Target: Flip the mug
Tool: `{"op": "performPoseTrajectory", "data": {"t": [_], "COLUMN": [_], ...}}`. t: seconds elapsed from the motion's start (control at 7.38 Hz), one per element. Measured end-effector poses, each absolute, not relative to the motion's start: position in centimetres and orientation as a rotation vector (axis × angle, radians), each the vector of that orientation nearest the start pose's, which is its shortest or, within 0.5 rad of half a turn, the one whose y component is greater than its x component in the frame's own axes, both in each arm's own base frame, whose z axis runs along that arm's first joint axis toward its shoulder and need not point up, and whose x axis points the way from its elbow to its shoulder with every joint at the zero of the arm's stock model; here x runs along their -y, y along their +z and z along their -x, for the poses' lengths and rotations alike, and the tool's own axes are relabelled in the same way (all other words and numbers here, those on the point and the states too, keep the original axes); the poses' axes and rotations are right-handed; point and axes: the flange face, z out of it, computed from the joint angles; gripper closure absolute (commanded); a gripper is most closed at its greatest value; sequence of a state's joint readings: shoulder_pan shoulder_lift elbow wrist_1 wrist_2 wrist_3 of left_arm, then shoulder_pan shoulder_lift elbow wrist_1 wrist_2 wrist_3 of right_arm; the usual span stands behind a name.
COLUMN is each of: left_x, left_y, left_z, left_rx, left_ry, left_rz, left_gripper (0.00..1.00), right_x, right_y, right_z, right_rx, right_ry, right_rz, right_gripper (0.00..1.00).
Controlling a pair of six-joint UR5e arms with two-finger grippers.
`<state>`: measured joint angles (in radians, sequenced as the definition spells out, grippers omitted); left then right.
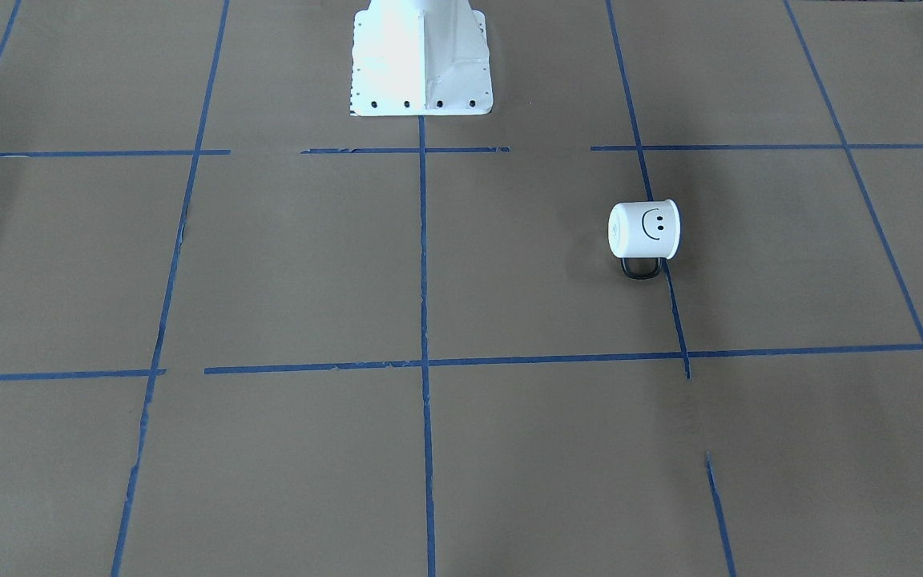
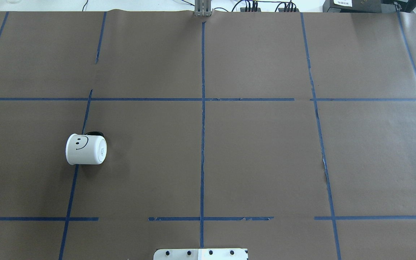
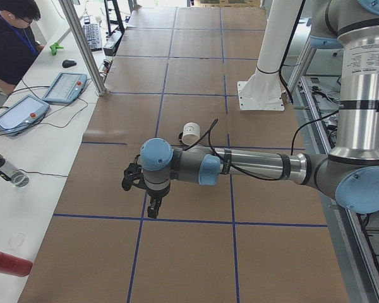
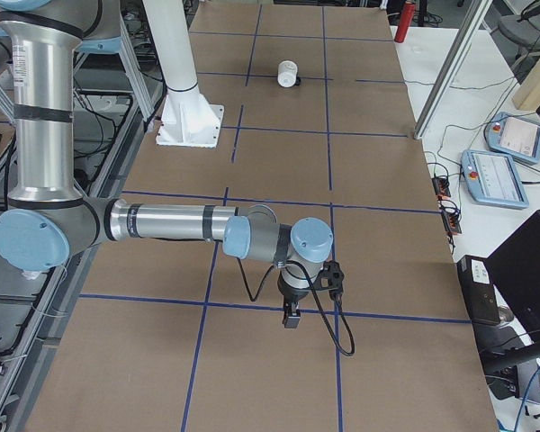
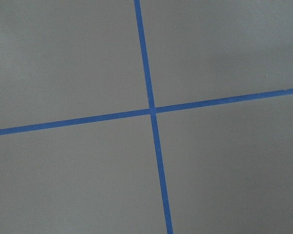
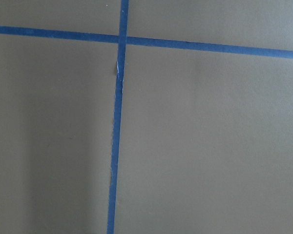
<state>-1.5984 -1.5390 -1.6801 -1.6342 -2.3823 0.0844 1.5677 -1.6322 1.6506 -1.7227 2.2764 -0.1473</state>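
Observation:
The white mug [image 1: 644, 230] lies on its side on the brown paper, smiley face up, black handle towards the operators' side. Its flat base faces the table's middle. It also shows in the overhead view [image 2: 86, 148], on my left half, and small in the left side view [image 3: 191, 133] and the right side view [image 4: 288, 73]. My left gripper [image 3: 153, 207] hangs over the table's left end, apart from the mug; I cannot tell if it is open. My right gripper [image 4: 291, 318] hangs over the right end, far from the mug; I cannot tell its state. Both wrist views show only paper and tape.
Blue tape lines [image 2: 203, 108] form a grid on the paper. The white robot pedestal [image 1: 421, 60] stands at the robot's edge. A side bench holds tablets [image 3: 64, 87] and a red cylinder [image 3: 6, 262], with an operator [image 3: 9, 31] seated there. The same tablets [image 4: 495, 175] show in the right side view.

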Motion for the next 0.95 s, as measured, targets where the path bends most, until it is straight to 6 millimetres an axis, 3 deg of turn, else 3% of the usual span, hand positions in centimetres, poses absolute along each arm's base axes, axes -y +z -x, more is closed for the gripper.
{"op": "performPoseTrajectory", "data": {"t": [0.41, 0.95], "left_x": [48.4, 50.0], "left_y": [61.2, 58.7], "left_z": [7.4, 7.0], "left_rx": [-0.803, -0.796], "left_ry": [0.106, 0.146], "left_rz": [-0.175, -0.249], "left_gripper": [0.0, 0.0], "right_x": [45.5, 45.5], "right_y": [66.8, 66.8], "right_z": [-6.7, -6.7], "right_rx": [0.712, 0.712], "right_ry": [-0.097, -0.097], "right_rz": [0.077, 0.077], "right_gripper": [0.0, 0.0]}}
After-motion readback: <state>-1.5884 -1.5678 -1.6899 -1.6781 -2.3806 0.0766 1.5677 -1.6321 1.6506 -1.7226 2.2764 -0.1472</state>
